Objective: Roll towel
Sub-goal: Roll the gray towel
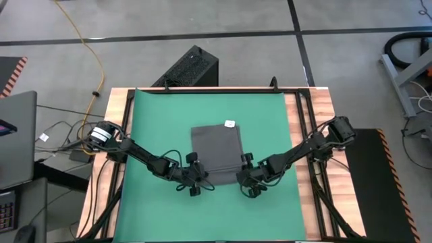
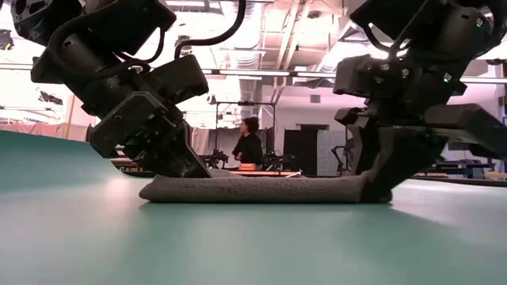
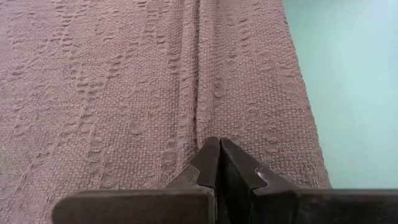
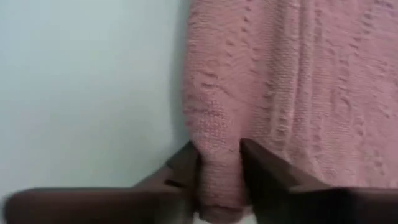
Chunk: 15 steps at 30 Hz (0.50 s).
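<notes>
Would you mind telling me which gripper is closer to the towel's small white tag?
Right. The right gripper pinches the towel at its near corner on the tag side; the left gripper sits shut at the opposite near corner.

You're looking at a robotics lab or workshop, bare concrete floor [image 1: 223, 20] with a yellow cable [image 1: 86, 42] trailing across it, exposed ceiling pipes [image 2: 277, 36] and strip lights, equipment racks [image 2: 238, 127] behind, a person [image 2: 249, 142] standing among workbenches.
</notes>
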Available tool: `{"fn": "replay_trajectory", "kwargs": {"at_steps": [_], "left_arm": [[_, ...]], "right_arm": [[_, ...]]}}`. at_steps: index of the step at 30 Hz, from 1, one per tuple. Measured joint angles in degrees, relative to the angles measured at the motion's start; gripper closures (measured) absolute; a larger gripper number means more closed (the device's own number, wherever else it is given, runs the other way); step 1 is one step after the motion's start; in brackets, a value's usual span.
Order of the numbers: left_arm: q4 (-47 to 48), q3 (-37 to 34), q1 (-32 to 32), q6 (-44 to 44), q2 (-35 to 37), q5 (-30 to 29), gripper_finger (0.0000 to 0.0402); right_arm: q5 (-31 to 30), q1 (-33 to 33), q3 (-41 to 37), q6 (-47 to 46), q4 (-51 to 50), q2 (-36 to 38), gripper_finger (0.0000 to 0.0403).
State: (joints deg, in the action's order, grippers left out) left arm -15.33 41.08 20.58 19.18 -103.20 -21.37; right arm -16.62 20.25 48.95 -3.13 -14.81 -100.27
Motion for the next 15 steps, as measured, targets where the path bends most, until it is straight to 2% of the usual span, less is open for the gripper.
{"fn": "replay_trajectory", "kwargs": {"at_steps": [3, 5, 8, 10, 15], "left_arm": [[0.0, 0.0, 0.0, 0.0, 0.0, 0.3, 0.0401], [-0.1, 0.0, 0.0, 0.0, 0.0, 1.6, 0.0401], [-0.4, 0.0, 0.0, 1.0, 0.0, 4.4, 0.0401], [-0.9, 0.0, 0.0, 2.0, 0.1, 6.3, 0.0401], [-1.5, 0.0, 0.0, 4.0, 0.0, 9.3, 0.0401]], "right_arm": [[-0.6, 0.0, 0.0, -1.8, -0.2, 0.0, 0.0344], [-0.5, -0.1, 0.3, -2.5, -1.2, 0.5, 0.0370], [1.8, -0.3, 1.3, -2.8, -3.2, 2.1, 0.0370], [5.5, -0.9, 1.9, -3.1, -4.5, 3.3, 0.0370], [19.1, -4.9, 3.1, -6.1, -6.8, 6.3, 0.0370]]}}
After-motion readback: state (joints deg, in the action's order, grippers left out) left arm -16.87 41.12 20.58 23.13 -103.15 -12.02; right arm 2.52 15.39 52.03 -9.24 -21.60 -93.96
